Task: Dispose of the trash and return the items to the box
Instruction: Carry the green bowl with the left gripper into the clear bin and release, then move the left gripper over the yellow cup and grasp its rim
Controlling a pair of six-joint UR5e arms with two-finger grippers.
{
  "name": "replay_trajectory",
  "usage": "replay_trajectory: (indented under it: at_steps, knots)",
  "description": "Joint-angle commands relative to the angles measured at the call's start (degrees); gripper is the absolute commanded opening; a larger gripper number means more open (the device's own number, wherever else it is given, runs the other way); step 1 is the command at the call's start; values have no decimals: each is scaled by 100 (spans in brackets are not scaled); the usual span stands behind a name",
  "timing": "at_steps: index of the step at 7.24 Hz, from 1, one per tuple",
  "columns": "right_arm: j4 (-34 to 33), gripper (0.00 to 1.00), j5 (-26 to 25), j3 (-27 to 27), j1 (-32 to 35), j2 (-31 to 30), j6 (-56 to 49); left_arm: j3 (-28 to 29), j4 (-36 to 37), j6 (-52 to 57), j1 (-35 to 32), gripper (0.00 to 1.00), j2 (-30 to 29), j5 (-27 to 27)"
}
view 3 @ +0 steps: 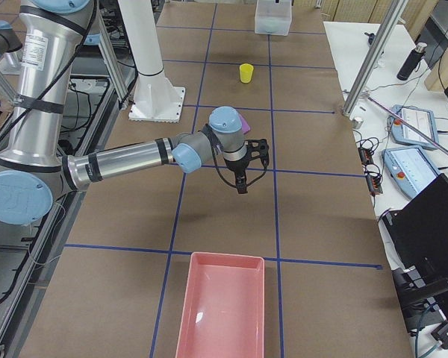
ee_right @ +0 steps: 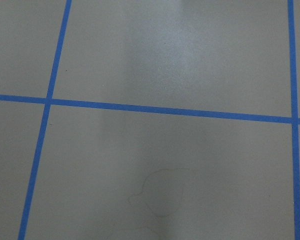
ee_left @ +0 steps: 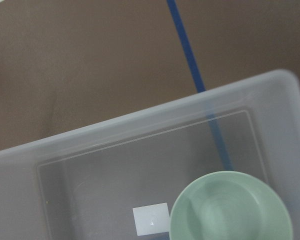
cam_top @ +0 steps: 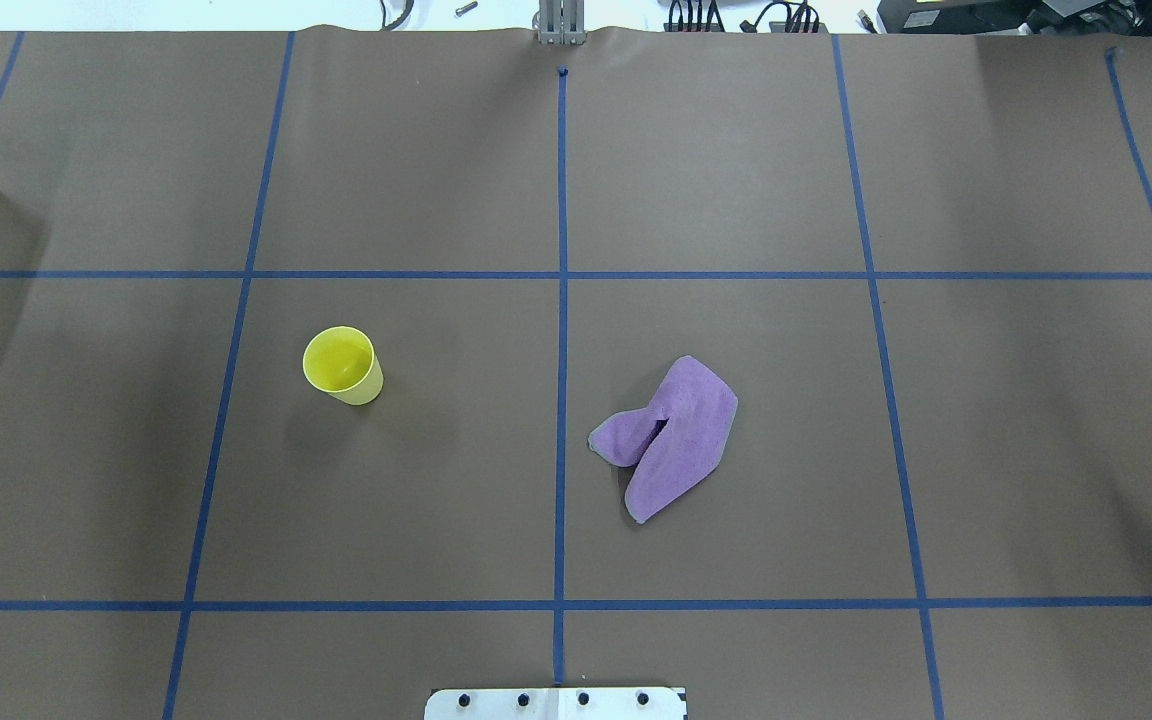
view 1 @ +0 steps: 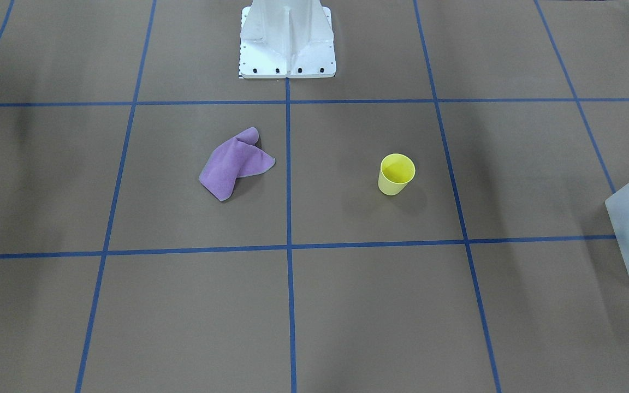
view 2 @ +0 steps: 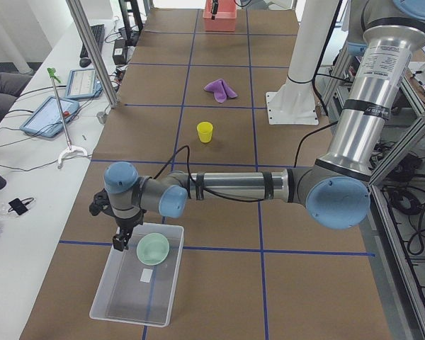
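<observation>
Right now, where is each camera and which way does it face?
Front-facing: across the table, looking down at the robot's base, purple cloth, yellow cup.
Overhead: behind the robot, looking forward; only its base plate shows.
Exterior left: table's left end; near left arm, left gripper by the tub, bowl inside.
Exterior right: opposite end; near right arm, right gripper, pink bin.
Left wrist: down into tub and bowl; no fingers.
Right wrist: down on taped table; no fingers.
Shared: front-facing and overhead both show cloth and cup, mirrored.
</observation>
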Motion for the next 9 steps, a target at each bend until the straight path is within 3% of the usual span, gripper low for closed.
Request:
replay_trajectory:
  at_steps: [1,3,4,7,9]
  knots:
    - [-1,100,16,4,-3,2,8,-1789,563,-2026,647,99,290,-232]
    - [0,100,7,4,-3,2,8,-2934,563,-4213,1920,99,336,-154]
    - [-1,100,7,-5,-3,2,8,-3297,554,-5094,2528,99,275,151]
    - [-1,100,7,-31,-3,2,8,-3336,563,-6332,4278,99,-208,1258]
    - [-1,100,-2,-49,-3,2,8,-3179,528,-6343,4606,99,-270,1418]
